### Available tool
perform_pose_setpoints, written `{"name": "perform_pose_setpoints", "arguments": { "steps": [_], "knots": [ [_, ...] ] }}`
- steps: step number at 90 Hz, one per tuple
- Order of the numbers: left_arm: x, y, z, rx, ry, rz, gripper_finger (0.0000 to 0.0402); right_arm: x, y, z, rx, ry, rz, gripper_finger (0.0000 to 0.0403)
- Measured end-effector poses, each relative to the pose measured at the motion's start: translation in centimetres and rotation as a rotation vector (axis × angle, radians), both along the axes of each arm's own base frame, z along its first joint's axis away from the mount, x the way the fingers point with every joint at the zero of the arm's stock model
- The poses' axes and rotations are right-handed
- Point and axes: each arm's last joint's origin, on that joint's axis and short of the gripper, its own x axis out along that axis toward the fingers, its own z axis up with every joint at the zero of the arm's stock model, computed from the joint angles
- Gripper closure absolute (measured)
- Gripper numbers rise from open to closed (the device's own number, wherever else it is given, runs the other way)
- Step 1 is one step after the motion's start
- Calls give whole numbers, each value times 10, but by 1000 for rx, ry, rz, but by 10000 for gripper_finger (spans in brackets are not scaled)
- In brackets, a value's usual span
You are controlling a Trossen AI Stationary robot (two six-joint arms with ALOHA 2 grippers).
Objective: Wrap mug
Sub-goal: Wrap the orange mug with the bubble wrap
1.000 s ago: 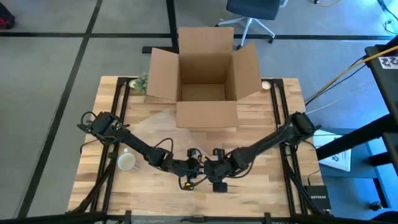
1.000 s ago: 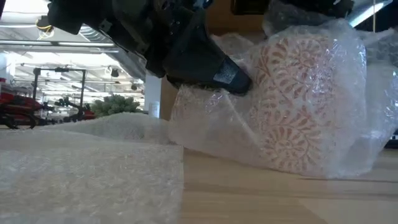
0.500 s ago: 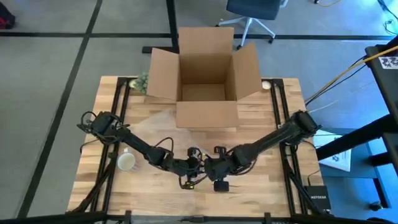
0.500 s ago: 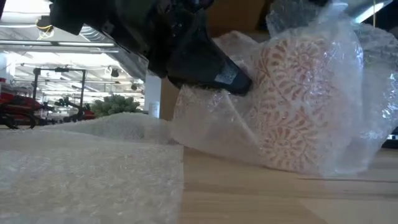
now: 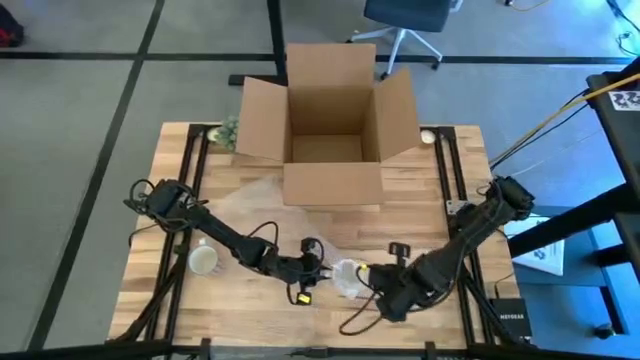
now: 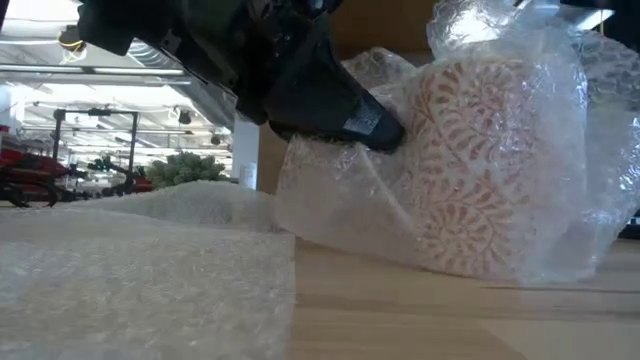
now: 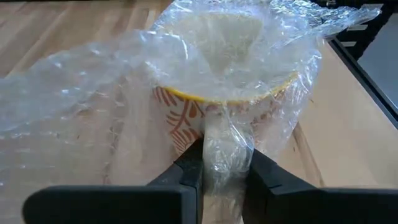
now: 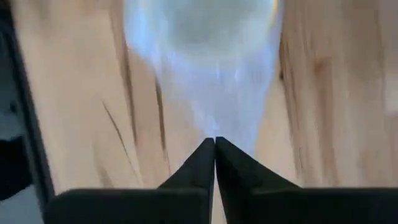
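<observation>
Orange-and-white leaf-patterned mug [image 6: 470,170] with a yellow rim shows through clear bubble wrap [image 7: 93,81]; pale wood tabletop [image 5: 240,310], brown cardboard box [image 5: 330,180].

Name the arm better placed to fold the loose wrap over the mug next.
Right. Its end effector is shut on the bubble wrap beside the mug, while the left end effector is pinching wrap at the mug, anchoring it.

Mug, loosely wrapped
The mug [image 6: 480,170] (cream with an orange leaf pattern, yellow rim) stands upright on the table's near middle, clear bubble wrap [image 7: 93,81] draped over its mouth and sides.
</observation>
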Motion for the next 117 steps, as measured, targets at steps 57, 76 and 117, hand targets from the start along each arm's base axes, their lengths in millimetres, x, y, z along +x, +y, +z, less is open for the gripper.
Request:
{"name": "perform_pose_setpoints", "arguments": {
  "steps": [57, 76, 117],
  "knots": [
    [0, 0, 0, 4, 2, 0, 362, 53, -4, -14, 7, -281, 145, 403],
    [0, 0, 0, 2, 4, 0, 362, 55, 7, -6, 112, -265, 191, 403],
    [0, 2, -1, 4, 15, 6, 362, 52, -10, 15, 1, -251, 135, 403]
  ]
}}
